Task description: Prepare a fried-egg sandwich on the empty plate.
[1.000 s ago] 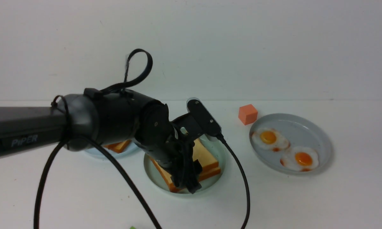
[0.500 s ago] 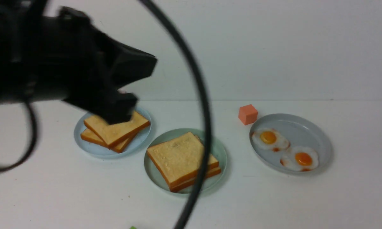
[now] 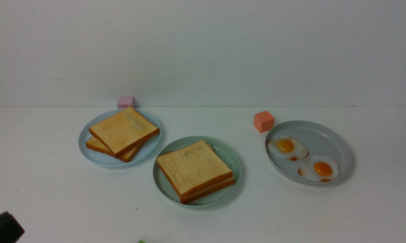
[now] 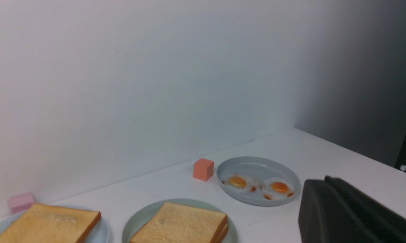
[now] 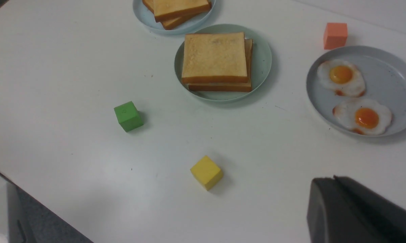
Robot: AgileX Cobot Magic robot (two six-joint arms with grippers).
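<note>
Sandwich (image 3: pixel 195 170): two toast slices stacked on mint plate (image 3: pixel 230 155), centre.
Left fingers (image 4: pixel 351 212): clenched, empty.
Right fingers (image 5: pixel 358 212): clenched, empty.

No legible text, label, brand, number or sign in any view. Checked: toast, plates, eggs, cubes, surface, wall, all unmarked. The green cube (image 5: pixel 128 116) has a faint mark on its top face, too small to read. The dark end effector housing visible in the wrist views carries no lettering.
</note>
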